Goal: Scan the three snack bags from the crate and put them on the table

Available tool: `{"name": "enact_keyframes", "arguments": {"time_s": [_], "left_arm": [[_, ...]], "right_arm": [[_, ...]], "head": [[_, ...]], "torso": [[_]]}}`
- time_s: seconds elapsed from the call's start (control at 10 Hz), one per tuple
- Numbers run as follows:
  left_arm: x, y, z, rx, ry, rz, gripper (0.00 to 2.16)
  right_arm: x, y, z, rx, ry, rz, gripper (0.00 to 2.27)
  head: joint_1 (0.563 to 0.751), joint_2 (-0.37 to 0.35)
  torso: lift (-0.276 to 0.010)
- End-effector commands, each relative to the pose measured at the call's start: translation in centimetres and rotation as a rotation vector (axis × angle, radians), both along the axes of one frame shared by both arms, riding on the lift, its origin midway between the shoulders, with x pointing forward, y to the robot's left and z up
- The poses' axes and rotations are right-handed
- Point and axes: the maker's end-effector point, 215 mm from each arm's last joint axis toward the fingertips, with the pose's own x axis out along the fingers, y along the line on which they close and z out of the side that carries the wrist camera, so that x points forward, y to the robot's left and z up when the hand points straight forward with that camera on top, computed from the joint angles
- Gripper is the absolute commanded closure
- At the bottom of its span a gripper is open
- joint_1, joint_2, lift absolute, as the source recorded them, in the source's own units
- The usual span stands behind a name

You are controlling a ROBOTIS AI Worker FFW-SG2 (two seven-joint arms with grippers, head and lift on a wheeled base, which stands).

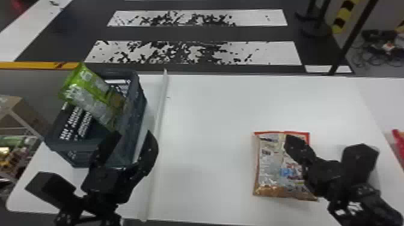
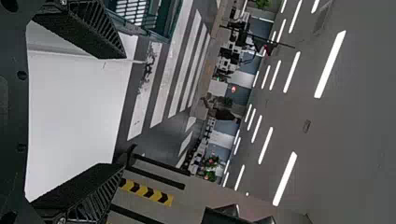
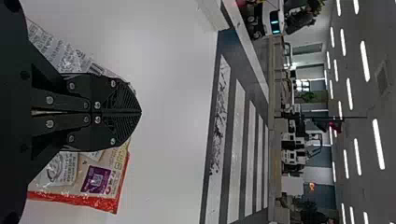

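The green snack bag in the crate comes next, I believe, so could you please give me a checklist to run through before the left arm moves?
1. Green snack bag reachable: ok, it sticks up above the rim of the crate.
2. Left gripper ready: ok, fingers open and empty.
3. Green bag gripped: not ok, the left fingers are not around it.
4. Red-edged snack bag on the table: ok, lying flat.
5. Right gripper free: ok, fingers shut with nothing visible between them.
6. Red-edged bag scanned: cannot tell.
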Motion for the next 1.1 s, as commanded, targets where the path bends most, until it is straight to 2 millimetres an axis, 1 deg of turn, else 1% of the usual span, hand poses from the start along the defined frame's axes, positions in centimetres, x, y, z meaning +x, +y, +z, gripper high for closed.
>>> {"name": "enact_keyframes", "arguments": {"time_s": [0.0,0.1,0.2,0.3,0.4,0.5,0.6,0.7,0.9,1.0], "left_arm": [[0.1,-0.1,0.3,-0.001,-0.006,-0.001,0.04],[0.1,-0.1,0.4,-0.001,-0.008,-0.001,0.04],[0.1,-0.1,0.3,-0.001,-0.006,-0.001,0.04],[0.0,0.0,0.3,-0.002,-0.008,0.000,0.04],[0.1,-0.1,0.3,-0.005,-0.008,-0.002,0.04],[0.2,-0.2,0.3,-0.009,-0.008,-0.004,0.04],[0.2,-0.5,0.0,-0.012,-0.007,-0.011,0.04],[0.1,-0.5,-0.2,-0.014,-0.007,-0.013,0.04],[0.1,-0.5,0.0,-0.019,-0.011,-0.014,0.04],[0.2,-0.5,0.1,-0.018,-0.013,-0.017,0.04]], "right_arm": [[-0.5,-3.0,4.6,0.048,-0.046,-0.055,0.76],[-1.0,-5.8,5.6,0.064,-0.039,-0.092,0.00],[-1.5,-8.9,6.2,0.065,-0.038,-0.132,0.00],[-1.9,-11.6,6.4,0.050,-0.040,-0.165,0.04],[-2.5,-14.2,6.0,0.036,-0.022,-0.194,0.05],[-3.1,-16.1,5.0,0.022,0.005,-0.219,0.07],[-3.6,-17.7,4.1,0.012,0.026,-0.243,0.09],[-4.2,-19.4,2.9,0.000,0.048,-0.269,0.09],[-4.6,-21.4,0.3,-0.025,0.099,-0.283,0.09],[-4.6,-22.3,-1.8,-0.023,0.143,-0.298,0.09]], "head": [[0.695,0.033],[0.695,0.005],[0.695,-0.012],[0.695,-0.058],[0.695,-0.105],[0.695,-0.154],[0.695,-0.171],[0.695,-0.211],[0.695,-0.264],[0.695,-0.284]], "torso": [[-0.094],[-0.094],[-0.094],[-0.094],[-0.094],[-0.094],[-0.094],[-0.094],[-0.094],[-0.094]]}}
